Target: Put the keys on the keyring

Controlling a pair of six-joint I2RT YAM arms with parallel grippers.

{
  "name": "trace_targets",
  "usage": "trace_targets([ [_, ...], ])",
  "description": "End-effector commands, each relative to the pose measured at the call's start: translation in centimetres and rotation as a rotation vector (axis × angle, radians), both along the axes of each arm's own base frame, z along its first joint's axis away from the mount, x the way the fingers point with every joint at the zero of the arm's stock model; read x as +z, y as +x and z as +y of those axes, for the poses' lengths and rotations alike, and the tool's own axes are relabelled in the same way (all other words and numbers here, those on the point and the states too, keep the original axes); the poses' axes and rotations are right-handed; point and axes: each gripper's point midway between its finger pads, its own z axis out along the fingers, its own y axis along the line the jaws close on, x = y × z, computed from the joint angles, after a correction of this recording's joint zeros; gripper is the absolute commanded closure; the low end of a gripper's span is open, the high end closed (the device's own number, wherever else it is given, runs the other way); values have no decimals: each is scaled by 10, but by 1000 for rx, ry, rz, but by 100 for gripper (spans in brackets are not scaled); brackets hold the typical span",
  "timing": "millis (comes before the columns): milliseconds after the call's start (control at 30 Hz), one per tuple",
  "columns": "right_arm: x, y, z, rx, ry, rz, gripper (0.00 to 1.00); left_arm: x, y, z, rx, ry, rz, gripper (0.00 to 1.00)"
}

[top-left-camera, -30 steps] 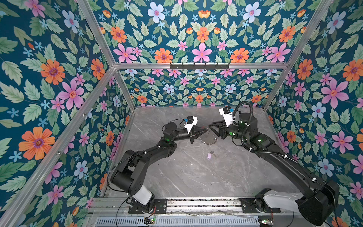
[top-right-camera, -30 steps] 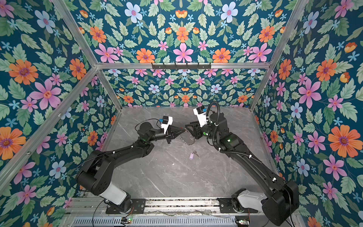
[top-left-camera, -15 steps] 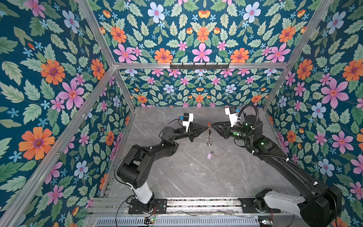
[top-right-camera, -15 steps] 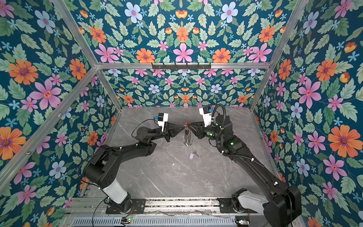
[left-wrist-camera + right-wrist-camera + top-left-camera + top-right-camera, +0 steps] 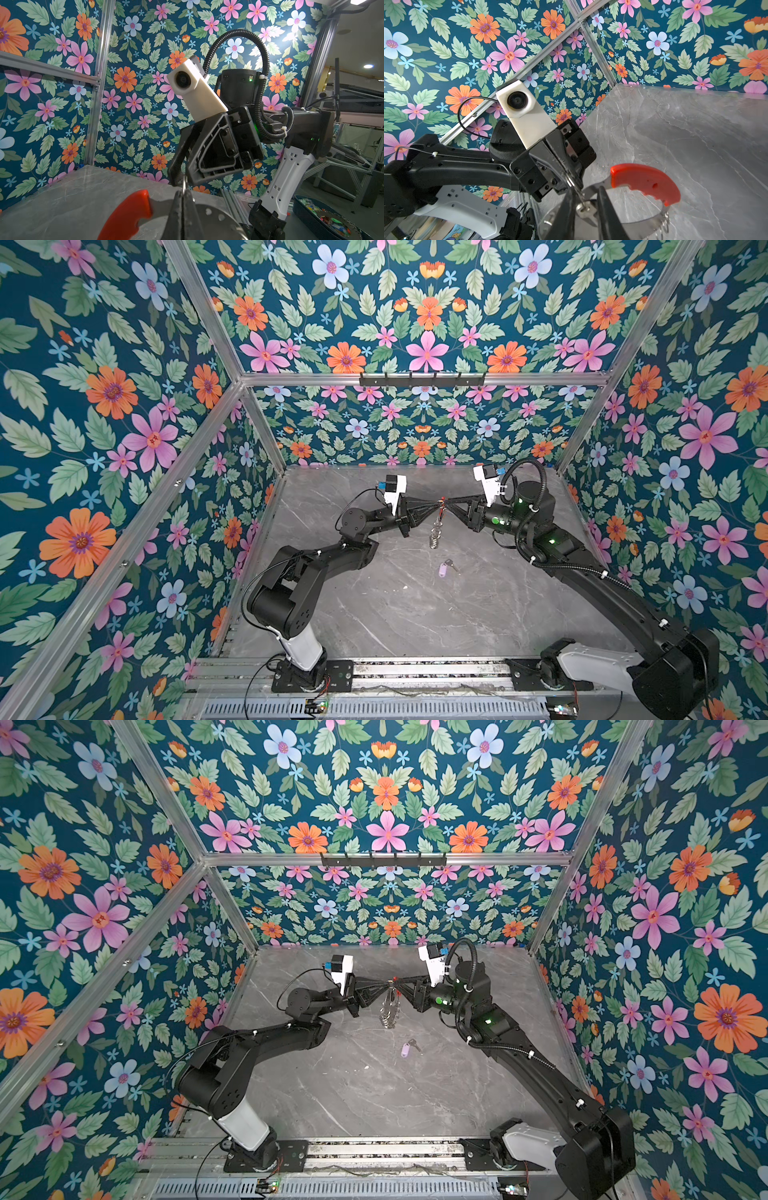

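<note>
Keyring (image 5: 646,182) of glossy, smooth red plastic on a brushed metal band, thin bright wire rings (image 5: 665,224) at lower right, grey stone-look table (image 5: 415,614) with soft sheen, lilac plastic tag on key (image 5: 444,569), matt black ribbed plastic right gripper (image 5: 184,180), matt white camera housing (image 5: 197,93).

Floral-papered walls (image 5: 415,323) and aluminium frame (image 5: 291,379) enclose a grey marble tabletop (image 5: 415,614).

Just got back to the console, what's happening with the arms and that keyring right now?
Both arms meet above the middle of the table. The left gripper is shut on the keyring, holding it off the surface so it dangles. The right gripper has its jaws close around a small metal piece at the loop's top; whether it grips is unclear. The lilac-tagged key lies on the table below, not on the ring yet. No other key is visible.
</note>
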Motion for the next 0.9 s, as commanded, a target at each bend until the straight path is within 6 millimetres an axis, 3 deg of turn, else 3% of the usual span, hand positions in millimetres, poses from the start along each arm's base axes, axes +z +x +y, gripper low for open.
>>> trace_targets([
  [0, 13, -2, 2, 16, 29, -39, 84, 10, -2, 3, 9, -33, -36, 100],
  [300, 14, 0, 4, 21, 35, -39, 100, 13, 0, 3, 11, -46, -32, 100],
  [867, -11, 3, 5, 18, 24, 33, 100, 26, 6, 8, 39, -130, -8, 100],
])
